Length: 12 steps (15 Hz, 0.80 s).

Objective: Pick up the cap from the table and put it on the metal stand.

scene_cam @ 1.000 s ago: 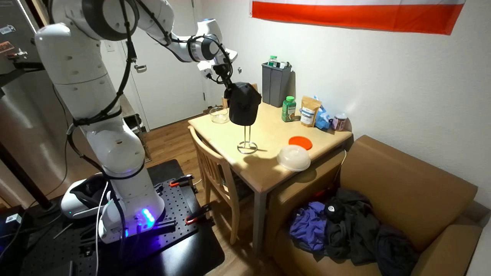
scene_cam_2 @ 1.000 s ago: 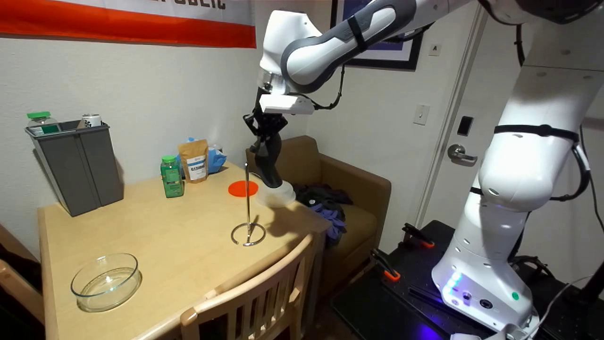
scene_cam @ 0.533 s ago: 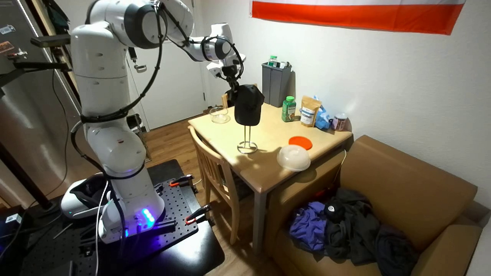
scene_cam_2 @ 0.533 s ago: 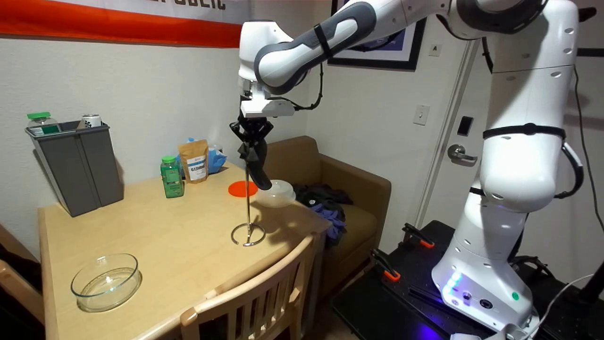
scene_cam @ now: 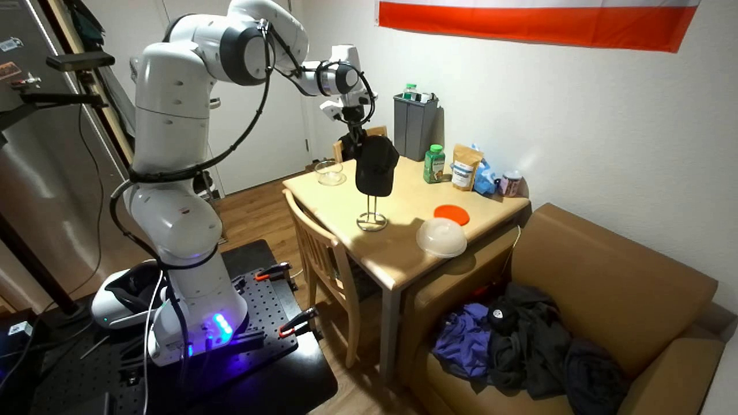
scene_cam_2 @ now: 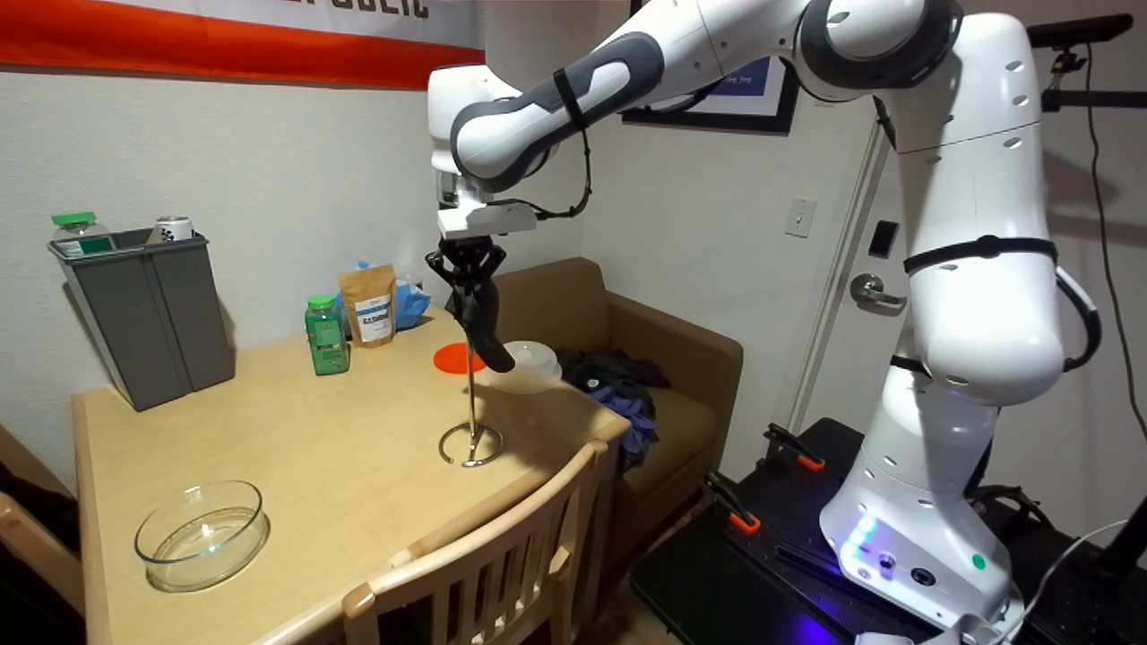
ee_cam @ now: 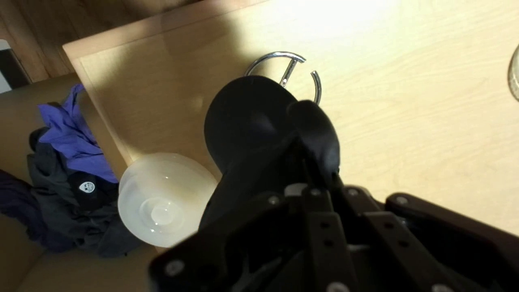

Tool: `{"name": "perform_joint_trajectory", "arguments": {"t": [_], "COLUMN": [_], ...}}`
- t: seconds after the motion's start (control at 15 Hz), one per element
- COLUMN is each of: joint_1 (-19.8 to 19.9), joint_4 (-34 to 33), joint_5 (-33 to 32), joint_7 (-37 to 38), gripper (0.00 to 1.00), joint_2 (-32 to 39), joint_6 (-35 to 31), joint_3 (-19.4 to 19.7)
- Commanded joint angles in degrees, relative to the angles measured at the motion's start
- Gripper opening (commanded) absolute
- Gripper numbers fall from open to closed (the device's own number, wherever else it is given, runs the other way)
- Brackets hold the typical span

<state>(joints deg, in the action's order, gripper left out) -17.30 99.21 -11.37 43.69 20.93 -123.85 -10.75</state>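
Observation:
My gripper [ee_cam: 320, 170] is shut on the black cap [ee_cam: 247, 117] and holds it above the table [ee_cam: 405, 142]. The cap hangs with its visor down; it shows in both exterior views [scene_cam: 376, 167] [scene_cam_2: 479, 318]. The gripper [scene_cam_2: 467, 285] is above the cap. The metal stand [scene_cam_2: 471, 403] stands upright on the table, its ring base showing in the wrist view [ee_cam: 279, 54] and in an exterior view [scene_cam: 372, 223]. The cap hides the stand's upper end in both exterior views. I cannot tell whether the cap is around the rod or beside it.
A translucent bowl [scene_cam: 442, 237] and an orange lid [scene_cam: 451, 214] lie near the stand. A glass dish [scene_cam_2: 202, 537], a green jar [scene_cam_2: 327, 336], a pouch [scene_cam_2: 369, 309] and a grey bin [scene_cam_2: 148, 313] stand on the table. A wooden chair [scene_cam_2: 484, 555] is at its edge.
The gripper has moved down with the cap, leftward in an exterior view and slightly rightward in an exterior view. The cap now covers the rod's upper end, which showed before.

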Motion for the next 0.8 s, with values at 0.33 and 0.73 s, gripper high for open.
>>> {"name": "perform_joint_trajectory", "arguments": {"t": [0.33, 0.73], "joint_1": [-1.9, -2.1], "joint_4": [-2.8, -2.5], "joint_5": [1.4, 1.8], "joint_7": [-2.2, -2.4], "gripper": [0.01, 0.01], "joint_2": [3.7, 4.2], "joint_6": [3.4, 3.5], "joint_3": [2.1, 2.4]}}
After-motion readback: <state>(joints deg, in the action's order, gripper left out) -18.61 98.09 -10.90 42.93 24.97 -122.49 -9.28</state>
